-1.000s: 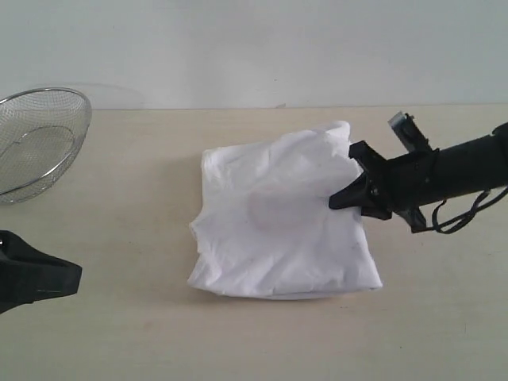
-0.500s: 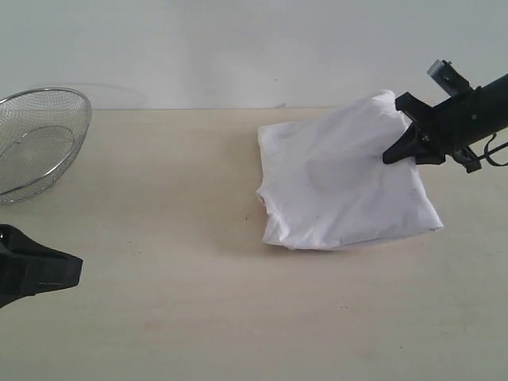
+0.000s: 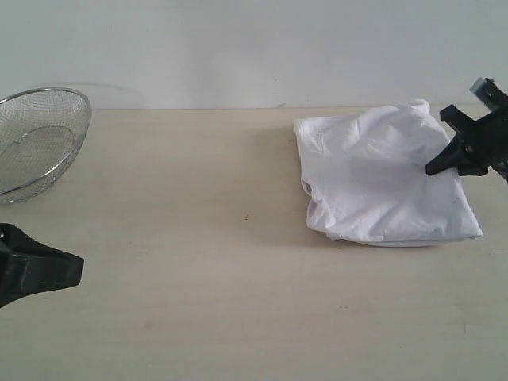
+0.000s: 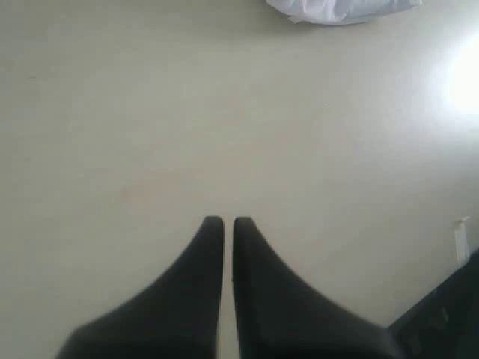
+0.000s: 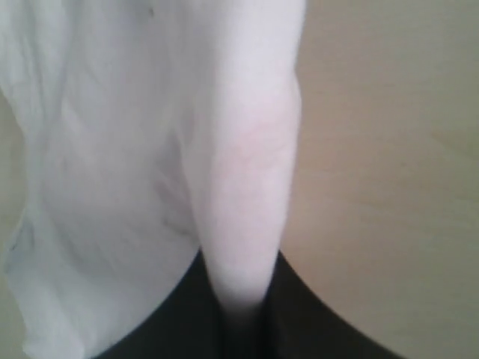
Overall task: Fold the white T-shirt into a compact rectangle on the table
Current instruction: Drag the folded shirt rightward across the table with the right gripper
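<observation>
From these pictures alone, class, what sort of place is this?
Probably a robot lab workbench: a plain table against a blank wall, the black left gripper and right gripper, and the white T-shirt as a practice prop.

On the table [image 3: 198, 317], right of centre and toward the far edge: the white T-shirt [image 3: 373, 190], lying in a folded heap. At its far right corner, clamped onto the cloth: the right gripper [image 3: 434, 167]. At the far left edge, well apart from the shirt: a wire-mesh basket [image 3: 36, 143]. Near left, over bare tabletop: the left gripper [image 3: 78, 272]. Behind everything: a wall [image 3: 254, 48].
</observation>
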Motion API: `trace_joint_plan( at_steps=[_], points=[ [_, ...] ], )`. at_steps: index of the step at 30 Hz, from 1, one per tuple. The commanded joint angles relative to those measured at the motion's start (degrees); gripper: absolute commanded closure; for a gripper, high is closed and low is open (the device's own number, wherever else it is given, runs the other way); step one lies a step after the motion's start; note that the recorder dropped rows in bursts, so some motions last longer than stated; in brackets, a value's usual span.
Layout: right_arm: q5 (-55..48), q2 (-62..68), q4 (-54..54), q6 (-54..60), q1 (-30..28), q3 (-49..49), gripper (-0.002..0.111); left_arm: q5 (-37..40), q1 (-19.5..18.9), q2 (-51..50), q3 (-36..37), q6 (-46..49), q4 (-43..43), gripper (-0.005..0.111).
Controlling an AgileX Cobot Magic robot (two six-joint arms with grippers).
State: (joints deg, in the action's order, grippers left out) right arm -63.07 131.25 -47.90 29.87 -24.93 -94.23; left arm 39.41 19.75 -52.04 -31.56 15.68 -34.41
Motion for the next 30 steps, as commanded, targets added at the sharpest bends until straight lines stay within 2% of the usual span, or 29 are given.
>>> trace_joint_plan(
  at_steps=[1,15,25,26,28,30],
  points=[
    [1.26,1.48,0.79,-1.32,-1.33,-1.23,0.108,-0.86,0.07,0.32,0.24,0.58,-0.47,0.102],
    [6.47,1.48,1.84,-8.12,-1.33,-1.23,0.108,-1.87,0.07,0.32,0.24,0.58,-0.7,0.102],
    [7.03,1.48,3.69,-6.31,-1.33,-1.23,0.108,-2.14,0.07,0.32,0.24,0.58,-0.7,0.102],
    [6.92,1.48,4.1,-6.31,-1.33,-1.23,0.107,-2.14,0.07,0.32,0.24,0.58,-0.7,0.102],
    [6.92,1.48,4.56,-5.92,-1.33,-1.23,0.088,-2.14,0.07,0.32,0.24,0.58,-0.7,0.102],
    [6.92,1.48,4.77,-5.92,-1.33,-1.23,0.062,-2.14,0.07,0.32,0.24,0.58,-0.7,0.102]
  ],
)
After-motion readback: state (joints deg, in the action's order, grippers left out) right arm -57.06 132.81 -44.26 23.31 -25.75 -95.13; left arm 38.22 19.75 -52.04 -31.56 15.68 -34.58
